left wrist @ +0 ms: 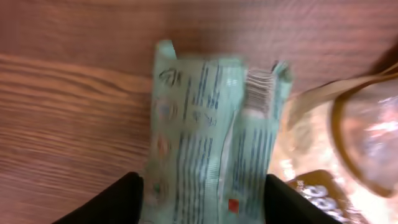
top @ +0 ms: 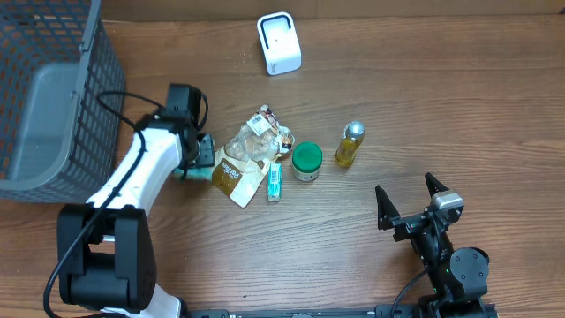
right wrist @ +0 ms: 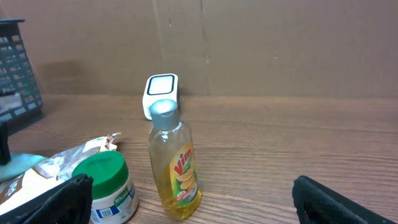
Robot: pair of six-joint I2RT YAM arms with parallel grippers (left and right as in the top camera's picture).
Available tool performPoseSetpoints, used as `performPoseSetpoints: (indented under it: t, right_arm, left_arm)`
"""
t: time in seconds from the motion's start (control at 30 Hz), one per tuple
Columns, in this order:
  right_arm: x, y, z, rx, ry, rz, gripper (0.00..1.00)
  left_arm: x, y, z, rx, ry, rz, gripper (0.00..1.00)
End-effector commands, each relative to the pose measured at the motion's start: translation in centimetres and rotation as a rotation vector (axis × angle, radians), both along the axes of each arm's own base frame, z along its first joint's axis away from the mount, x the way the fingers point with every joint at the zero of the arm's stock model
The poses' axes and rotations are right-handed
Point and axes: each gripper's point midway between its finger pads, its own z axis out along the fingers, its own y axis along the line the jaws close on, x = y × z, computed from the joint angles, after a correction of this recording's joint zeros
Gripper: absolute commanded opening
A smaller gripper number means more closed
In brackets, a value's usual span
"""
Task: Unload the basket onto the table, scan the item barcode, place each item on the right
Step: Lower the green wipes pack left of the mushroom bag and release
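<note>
Close under the left wrist camera, a pale green packet [left wrist: 205, 143] lies lengthwise between the two dark fingers [left wrist: 118, 199] of the left claw [left wrist: 202, 190]. Its printed back faces up, with a barcode [left wrist: 261, 87] near its top right corner. From overhead this is left of centre on the worktop [top: 459, 97], beside a crinkled clear bag [top: 252, 150].

The scan looks not yet done: the white scanner [top: 279, 42] stands well apart at the top centre, and the packet has yet to be carried to it.

The fingers flank the packet's edges, but I cannot tell whether they pinch it or stand just clear. The right claw [top: 404, 187], lower right, is spread wide and empty.
</note>
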Motion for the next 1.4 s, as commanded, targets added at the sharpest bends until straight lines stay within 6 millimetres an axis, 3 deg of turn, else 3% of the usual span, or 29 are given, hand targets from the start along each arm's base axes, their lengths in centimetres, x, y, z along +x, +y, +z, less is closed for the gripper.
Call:
performPoseSetpoints:
  t: [0.0, 0.1, 0.2, 0.37, 0.43, 1.07, 1.23, 1.37]
  right_arm:
    - [0.0, -0.1, 0.0, 0.003, -0.003, -0.009, 1.0]
    - [0.0, -0.1, 0.0, 0.003, -0.003, -0.009, 1.0]
    - [0.0, -0.1, 0.0, 0.002, -0.003, -0.009, 1.0]
    - [0.0, -0.2, 0.0, 0.002, -0.003, -0.009, 1.0]
    - [0.0, -0.2, 0.0, 0.003, -0.003, -0.009, 1.0]
    - [0.0, -0.1, 0.0, 0.002, -0.003, -0.009, 1.0]
    - [0.0, -0.1, 0.0, 0.003, -0.003, -0.009, 1.0]
    - [0.0, -0.2, 0.0, 0.002, -0.003, -0.009, 1.0]
  left_arm:
    - [-0.6, 0.1, -1.0, 0.024, 0.007, -0.019, 0.73]
    - [-0.2, 0.1, -0.6, 0.025, -0.002, -0.029, 0.81]
    - [0.2, -0.1, 0.3, 0.017, -0.007, -0.038, 0.79]
    - [-0.1, -0.9, 0.7, -0.032, 0.016, -0.048, 0.5]
    - [-0.4, -0.9, 0.6, -0.029, 0.028, -0.048, 0.44]
    - [-3.4, -0.7, -3.4, -0.033, 0.098, -0.038, 0.43]
    - [-3.4, -0.8, -3.4, -0.037, 0.096, -0.039, 0.42]
    - [-1.7, -0.9, -1.6, -0.041, 0.055, -0.038, 0.45]
